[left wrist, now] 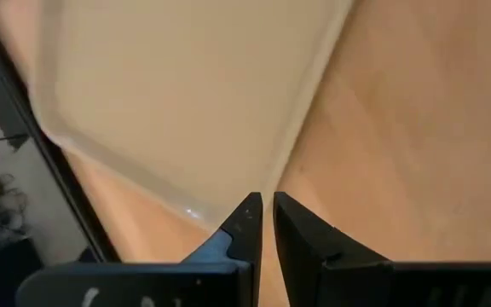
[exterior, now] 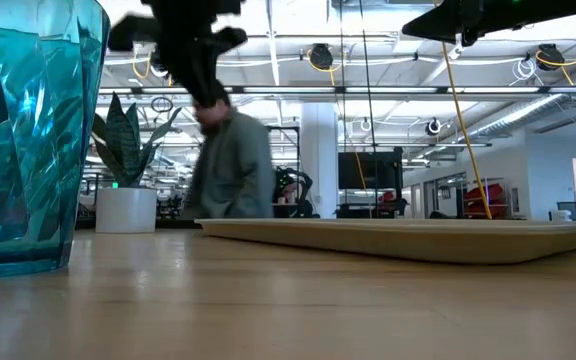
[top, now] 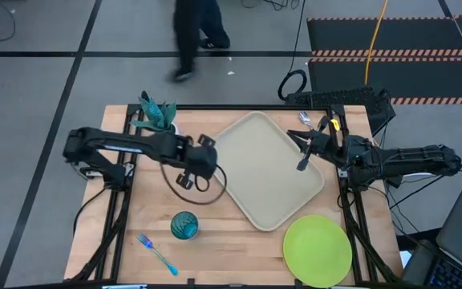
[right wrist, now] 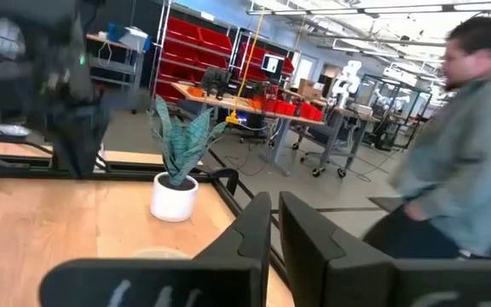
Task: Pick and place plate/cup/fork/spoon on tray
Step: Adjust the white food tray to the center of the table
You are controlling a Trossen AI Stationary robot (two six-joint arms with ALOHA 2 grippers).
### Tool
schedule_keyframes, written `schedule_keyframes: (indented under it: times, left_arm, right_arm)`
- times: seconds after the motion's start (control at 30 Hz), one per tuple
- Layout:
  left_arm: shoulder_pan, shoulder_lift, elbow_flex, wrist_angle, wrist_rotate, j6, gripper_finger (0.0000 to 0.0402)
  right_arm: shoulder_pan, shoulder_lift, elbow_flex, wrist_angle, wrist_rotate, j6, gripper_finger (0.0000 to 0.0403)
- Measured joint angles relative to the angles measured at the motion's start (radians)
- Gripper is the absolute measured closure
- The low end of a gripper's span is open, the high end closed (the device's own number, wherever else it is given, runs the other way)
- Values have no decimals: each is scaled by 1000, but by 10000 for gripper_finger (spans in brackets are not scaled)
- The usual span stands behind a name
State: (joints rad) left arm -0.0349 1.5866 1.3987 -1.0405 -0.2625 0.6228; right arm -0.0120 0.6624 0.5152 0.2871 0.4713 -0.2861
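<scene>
The beige tray [top: 267,168] lies askew at the table's middle, and its rim [exterior: 398,238] shows in the low view. The lime-green plate [top: 318,250] lies flat near the front right. The teal cup [top: 184,225] stands upright in front of the tray's left side, close to the low camera [exterior: 28,130]. The fork [top: 157,253] lies near the front left. The spoon [top: 305,120] lies by the far right corner. My left gripper [top: 212,163] hangs shut and tipped down over the tray's left rim [left wrist: 301,128]. My right gripper [top: 303,163] is shut, level, above the tray's right edge.
A white pot with a green plant [top: 157,115] stands at the table's far left. A dark cable loop [top: 195,186] hangs under my left arm. A person [exterior: 233,150] walks past beyond the table's far edge. Bare wood lies between the cup and the plate.
</scene>
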Motion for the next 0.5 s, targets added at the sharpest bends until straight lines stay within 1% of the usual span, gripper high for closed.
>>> schedule_keyframes:
  times: [0.1, 0.2, 0.37, 0.47, 0.5]
  left_arm:
    - [0, 58, 0, -6, -67, 74, 360]
    - [8, 104, 0, 2, -84, 142, 338]
    - [39, 158, 0, 27, -87, 182, 274]
    - [61, 172, 0, 56, -83, 175, 234]
    - [69, 176, 0, 63, -66, 165, 222]
  right_arm:
    - [0, 0, 0, 0, 0, -16, 383]
    - [0, 0, 0, 0, 0, -22, 383]
    - [0, 0, 0, 0, 0, -40, 383]
    - [0, 0, 0, 0, 0, -50, 383]
    - [0, 0, 0, 0, 0, -52, 383]
